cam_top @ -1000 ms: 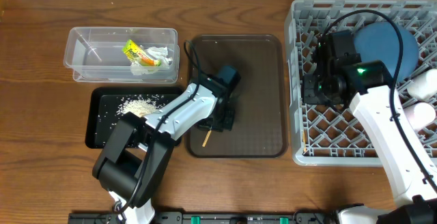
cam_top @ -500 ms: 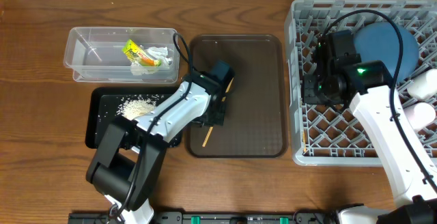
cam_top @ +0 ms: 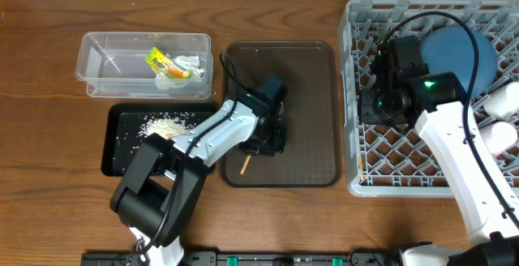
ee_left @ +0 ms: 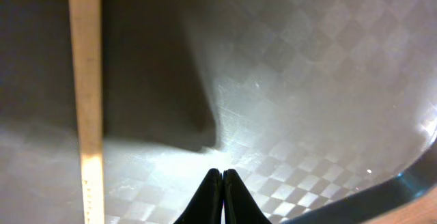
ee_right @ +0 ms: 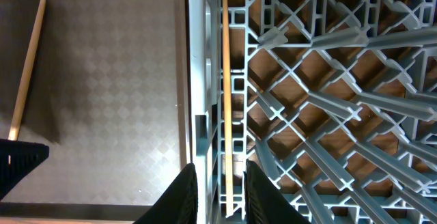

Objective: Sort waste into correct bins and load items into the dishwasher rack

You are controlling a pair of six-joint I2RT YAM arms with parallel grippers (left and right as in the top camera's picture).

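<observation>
Even light overhead; glare and deep shadow close-up.

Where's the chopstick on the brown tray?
Overhead, the chopstick lies near the brown tray's near-left corner, its end poking out beside the left gripper, close to the black tray.

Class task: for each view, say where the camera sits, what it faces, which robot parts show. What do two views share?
Overhead: fixed above the table, facing down on clear tub, black tray, brown tray and rack; left arm and right arm show.
Left wrist: on the left arm, close over the brown tray; shut left pincer shows beside a chopstick.
Right wrist: on the right arm, facing down at the rack's edge; open right pincer straddles a second chopstick.
Shared: both wrist views show the first chopstick on the brown tray.
</observation>
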